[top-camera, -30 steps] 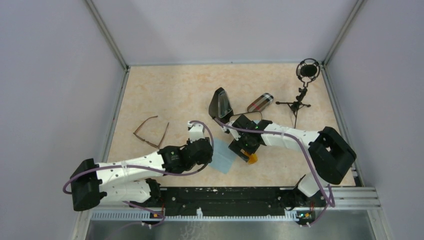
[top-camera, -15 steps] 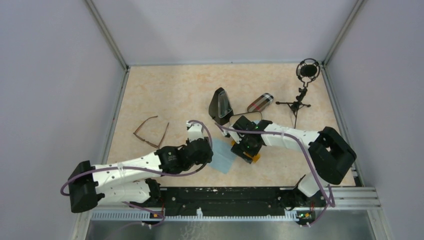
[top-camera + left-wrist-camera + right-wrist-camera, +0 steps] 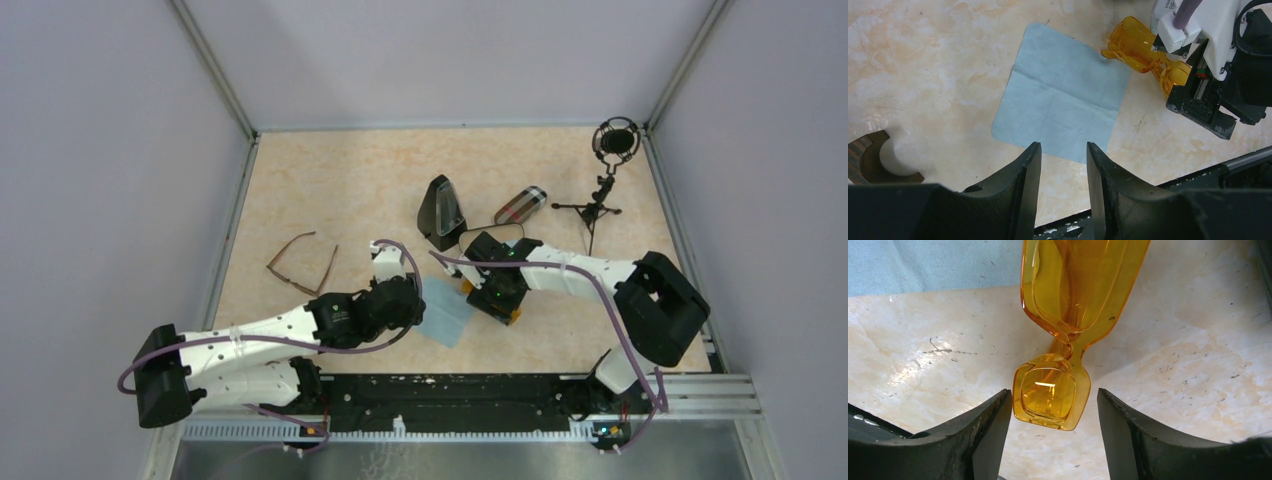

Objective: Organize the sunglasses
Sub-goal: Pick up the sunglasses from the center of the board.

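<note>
We judge the grasp in hand: right gripper [image 3: 1053, 407] straddles the amber sunglasses [image 3: 1073, 290], jaws apart, needing closure; left gripper [image 3: 1062, 155] hangs open.

amber sunglasses [image 3: 1068, 300]: see-through orange plastic, super glossy and smooth, bright glint on the lens
cloth [image 3: 1063, 95]: pale blue fabric, matt, soft, one fold crease across it
worktop [image 3: 1193, 355]: beige marbled surface, smooth, mild sheen, little scuffs and specks
left hand [image 3: 1063, 150]: black plastic fingers, matt, slightly grainy
right hand [image 3: 1053, 400]: same matt black plastic
arm shells [image 3: 270, 330]: white plastic, satin finish
brown sunglasses [image 3: 300, 262]: thin brown frame, probably plastic, too small to be sure
</note>
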Controlling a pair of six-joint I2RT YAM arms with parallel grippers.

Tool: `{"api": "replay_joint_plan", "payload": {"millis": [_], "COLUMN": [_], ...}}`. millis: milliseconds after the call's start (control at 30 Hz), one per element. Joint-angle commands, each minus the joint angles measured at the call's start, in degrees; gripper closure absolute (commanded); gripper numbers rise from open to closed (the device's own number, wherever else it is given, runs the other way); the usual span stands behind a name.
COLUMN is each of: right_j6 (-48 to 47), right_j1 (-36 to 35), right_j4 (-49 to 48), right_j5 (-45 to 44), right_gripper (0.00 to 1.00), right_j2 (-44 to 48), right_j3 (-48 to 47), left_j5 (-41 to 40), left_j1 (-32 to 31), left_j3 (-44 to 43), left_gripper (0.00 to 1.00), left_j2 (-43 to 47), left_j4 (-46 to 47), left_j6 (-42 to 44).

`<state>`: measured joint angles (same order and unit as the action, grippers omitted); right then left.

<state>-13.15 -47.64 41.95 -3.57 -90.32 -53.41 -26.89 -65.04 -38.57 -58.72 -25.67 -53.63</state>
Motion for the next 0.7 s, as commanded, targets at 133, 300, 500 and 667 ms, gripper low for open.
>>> {"api": "replay_joint_plan", "payload": {"millis": [133, 300, 500, 667], "right_j6": [-1.2, -1.7, -3.4, -6.8], "right_j1": [-0.7, -0.7, -0.7, -0.6], "right_j4": [0.9, 0.2, 0.5, 4.3], "right_j5": [-1.8, -2.4, -3.1, -3.7], "right_gripper": [0.40, 0.43, 0.58, 0.70], "right_j2": [0.6, 0.8, 2.0, 3.7], "right_j3": [-2.1, -1.3, -1.2, -1.0], "left_j5": [-0.7, -0.7, -0.5, -2.2], "left_j1": [0.1, 0.2, 0.2, 0.3], "left_j3": [0.0, 0.1, 0.4, -0.8], "left_gripper": [0.55, 0.55, 0.55, 0.54], "left_j2": [0.0, 0.3, 0.2, -2.0], "left_j4": [1.6, 1.4, 2.0, 4.9], "left_j6": [0.4, 0.3, 0.2, 3.1]}}
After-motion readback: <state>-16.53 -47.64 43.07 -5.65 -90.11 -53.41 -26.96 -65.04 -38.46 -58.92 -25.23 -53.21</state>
